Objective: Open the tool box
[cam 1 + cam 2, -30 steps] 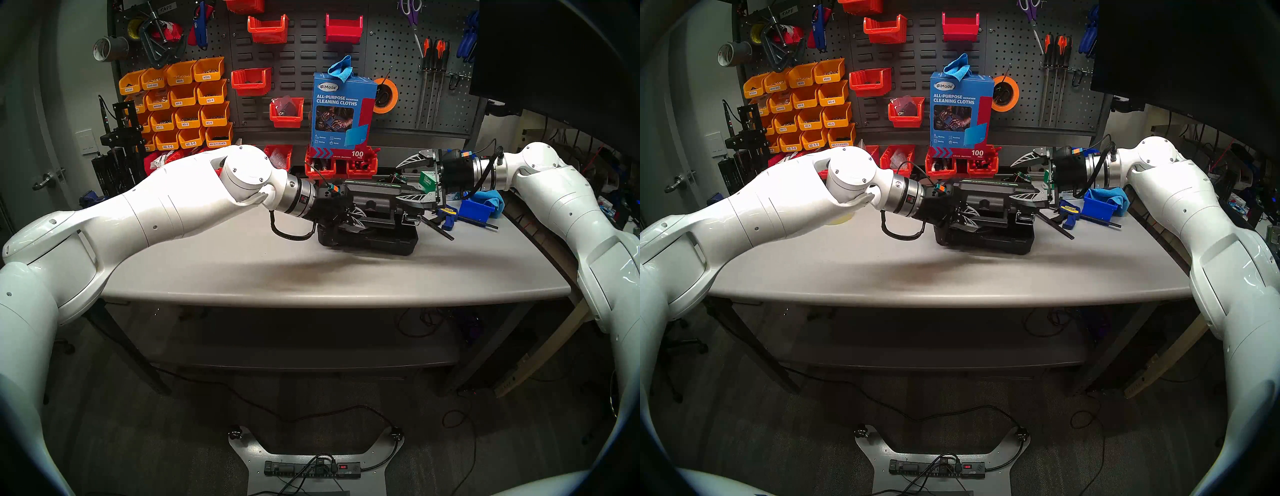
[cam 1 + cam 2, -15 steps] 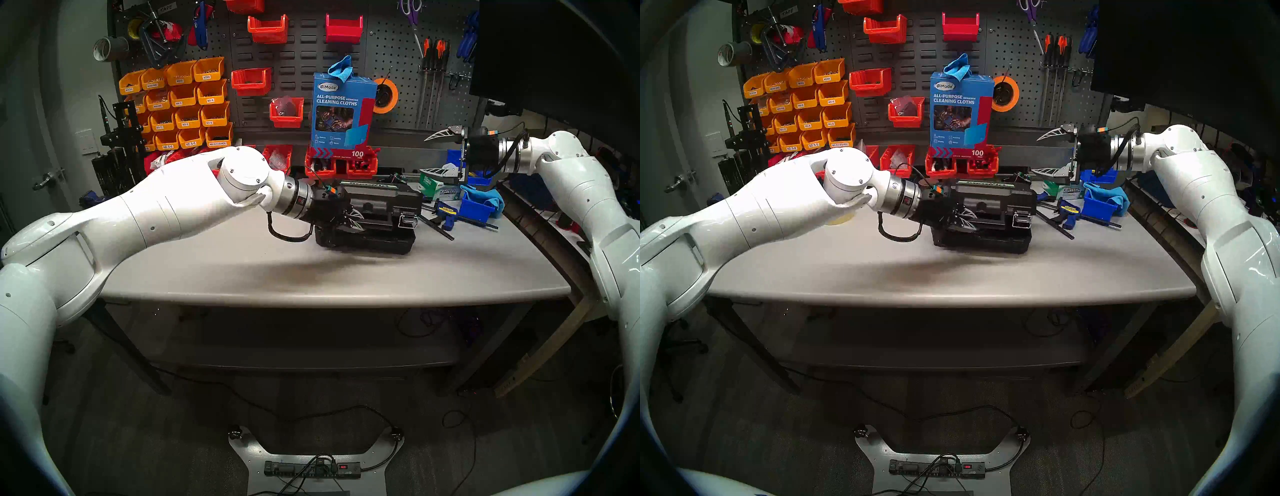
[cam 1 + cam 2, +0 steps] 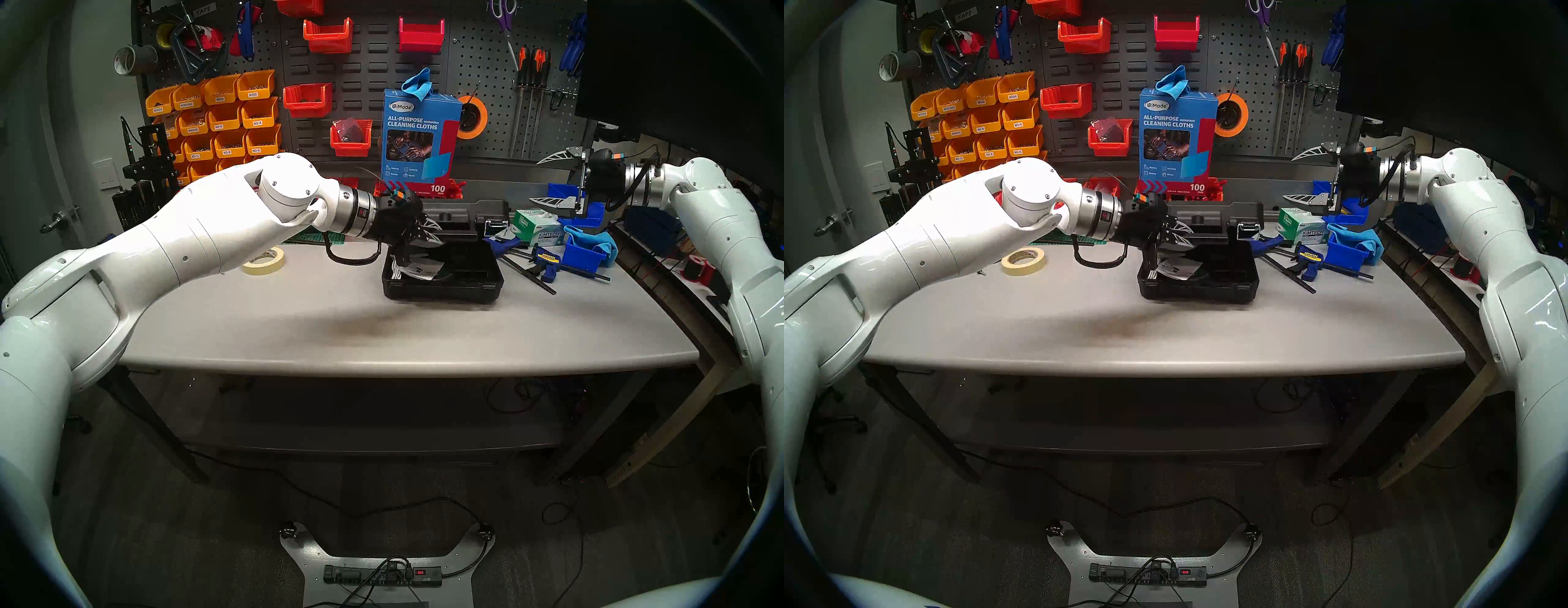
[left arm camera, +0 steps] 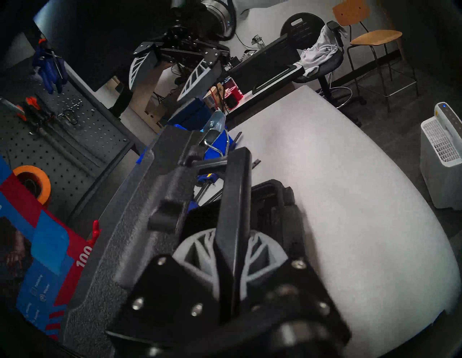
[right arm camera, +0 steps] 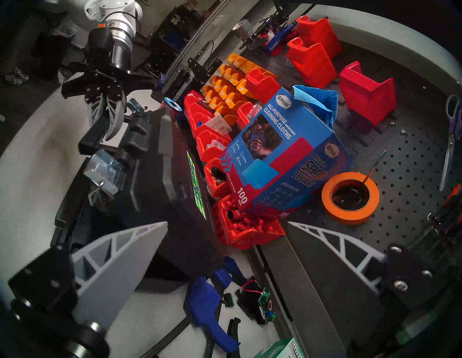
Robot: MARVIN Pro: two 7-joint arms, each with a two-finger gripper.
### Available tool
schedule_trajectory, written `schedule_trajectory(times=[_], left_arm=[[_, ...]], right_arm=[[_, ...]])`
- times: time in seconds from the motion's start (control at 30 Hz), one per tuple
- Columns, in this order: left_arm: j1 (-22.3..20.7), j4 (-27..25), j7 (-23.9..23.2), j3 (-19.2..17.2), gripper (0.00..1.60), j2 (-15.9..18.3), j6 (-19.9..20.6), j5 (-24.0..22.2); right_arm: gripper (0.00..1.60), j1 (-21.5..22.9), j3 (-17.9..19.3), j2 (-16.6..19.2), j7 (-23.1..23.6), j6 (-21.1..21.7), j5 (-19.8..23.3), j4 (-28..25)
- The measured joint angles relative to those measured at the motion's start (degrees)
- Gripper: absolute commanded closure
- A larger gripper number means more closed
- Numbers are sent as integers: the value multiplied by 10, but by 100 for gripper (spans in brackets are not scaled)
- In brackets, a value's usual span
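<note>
Tool box [image 3: 443, 280] lid raised, base on table [image 3: 382, 331]. Left gripper [image 3: 426, 231] clenched on lid handle [image 4: 233, 205]. Right gripper [image 3: 551, 180] released, right of tool box, clear above.

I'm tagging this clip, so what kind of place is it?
Most likely a workshop or robotics lab: a pegboard hung with hand tools, orange parts bins, and a grey workbench.

Lighting: dim overhead light is casting soft shadows mid-desk; fisheye rims are darkening; wrist views' near parts are blurring.
</note>
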Motion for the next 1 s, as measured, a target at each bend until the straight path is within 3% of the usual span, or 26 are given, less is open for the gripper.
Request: schedule_trajectory(times=[0.47,1.0], left_arm=[[-29,101,12,-75,160,-15,32,-55],[-56,264,40,-128,160,-78,142,-116]], right_arm=[[0,-1,1,-9,3,-6,8,9],[0,-2,1,-16,3,-6,15,15]])
